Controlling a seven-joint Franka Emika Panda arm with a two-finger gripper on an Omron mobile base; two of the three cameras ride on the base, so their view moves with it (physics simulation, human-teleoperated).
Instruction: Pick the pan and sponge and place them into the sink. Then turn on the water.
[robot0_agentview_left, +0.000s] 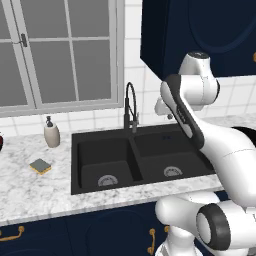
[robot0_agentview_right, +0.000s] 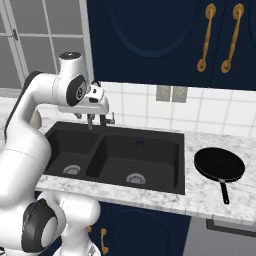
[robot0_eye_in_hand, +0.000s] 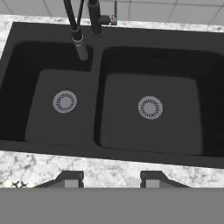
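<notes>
Currently poised above the sink (robot0_eye_in_hand: 113, 48) with gripper (robot0_agentview_right: 97, 120) part-spread and holding nothing, well apart from pan (robot0_agentview_right: 219, 165) lying off right on the counter (robot0_agentview_right: 200, 200), handle pointing toward the front edge.

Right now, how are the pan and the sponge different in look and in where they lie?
The pan is round, shallow and all black, with a long handle; the sponge is a small flat rectangular block, yellow with a dark top. The pan is much the larger. The pan lies on the counter to the right of the sink; the sponge lies to its left, near the soap bottle. Both rest on the marble counter, outside the basins.
</notes>
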